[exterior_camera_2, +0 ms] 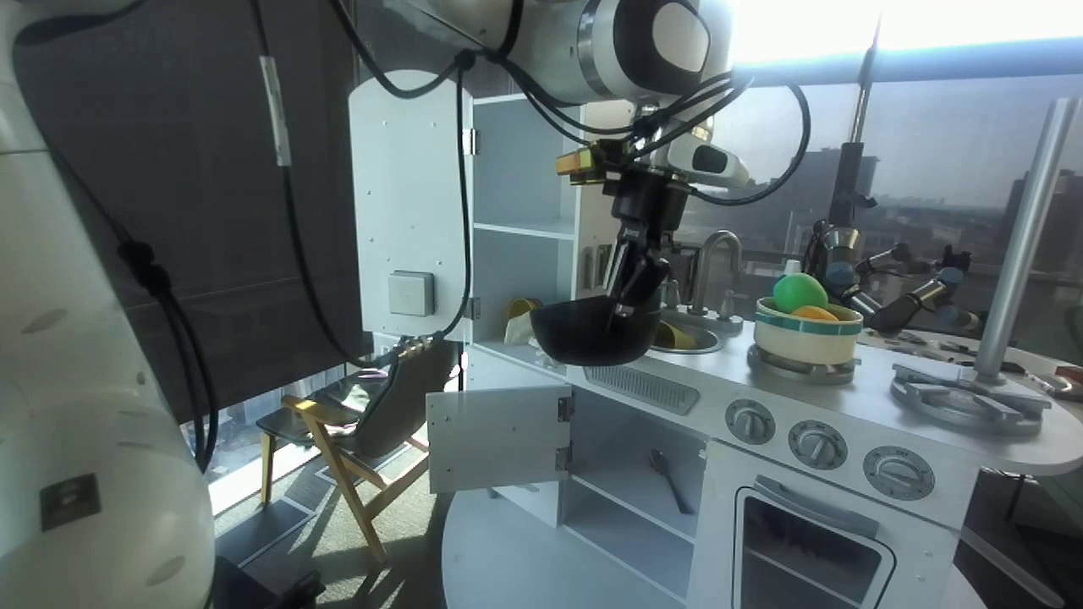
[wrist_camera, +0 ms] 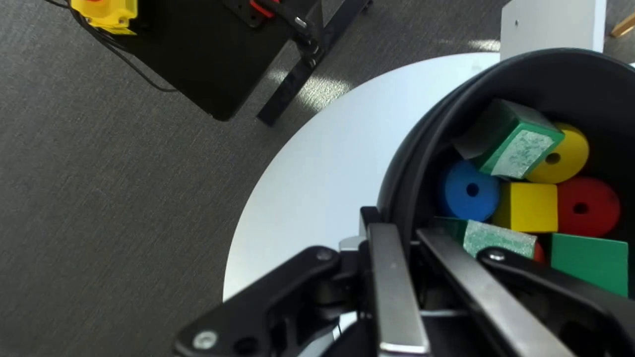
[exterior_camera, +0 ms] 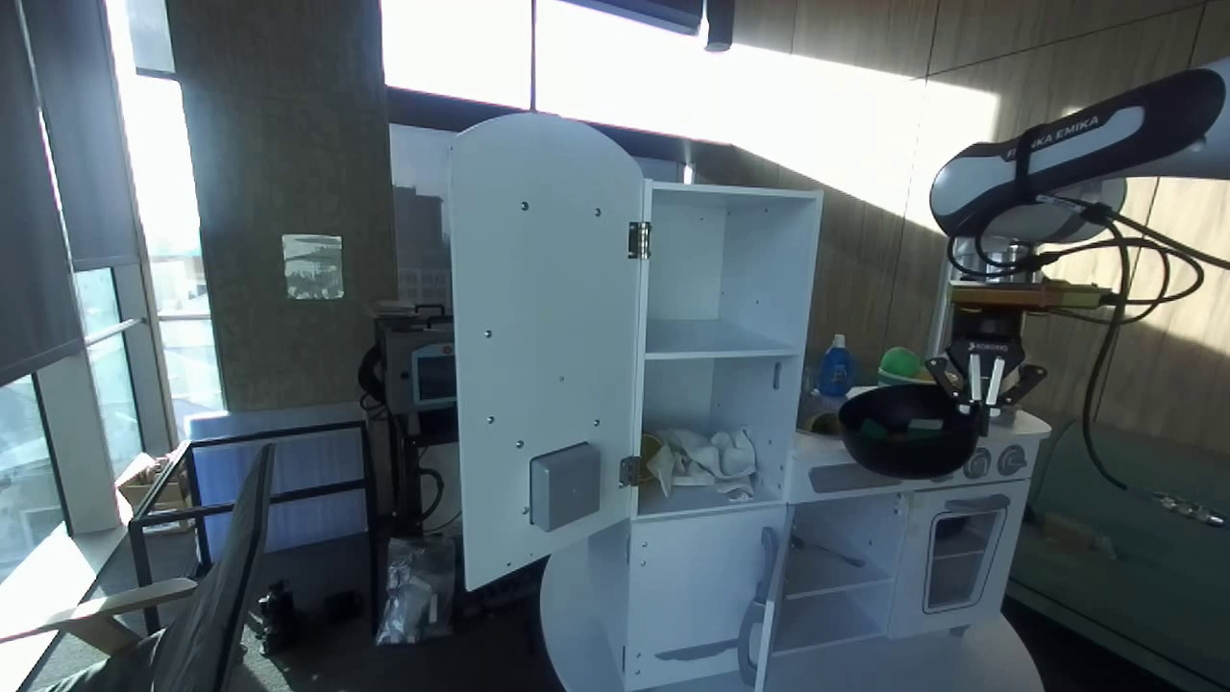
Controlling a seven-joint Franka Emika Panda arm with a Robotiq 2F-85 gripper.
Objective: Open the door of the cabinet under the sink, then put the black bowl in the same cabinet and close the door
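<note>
My gripper (exterior_camera: 985, 413) is shut on the rim of the black bowl (exterior_camera: 903, 452), one finger outside the wall and one inside. In the wrist view the bowl (wrist_camera: 585, 84) holds several coloured blocks. The bowl hangs in the air in front of the toy kitchen, roughly at counter height, as both exterior views show. Below and beyond it, the cabinet (exterior_camera_2: 626, 444) under the sink stands open, a dark spoon (exterior_camera_2: 673, 484) on its shelf. Its small rectangular door (exterior_camera_2: 499, 440) is swung outward to the side and appears almost edge-on in an exterior view (exterior_camera: 774, 601).
The tall arch-topped door (exterior_camera: 548, 336) also stands open, beside shelves with a white cloth (exterior_camera: 711, 457). On the counter are a pot (exterior_camera_2: 808, 342) with a green ball and a faucet (exterior_camera_2: 719, 262). An oven front (exterior_camera_2: 808, 541) adjoins the cabinet. A round white tabletop (exterior_camera_2: 508, 558) extends below.
</note>
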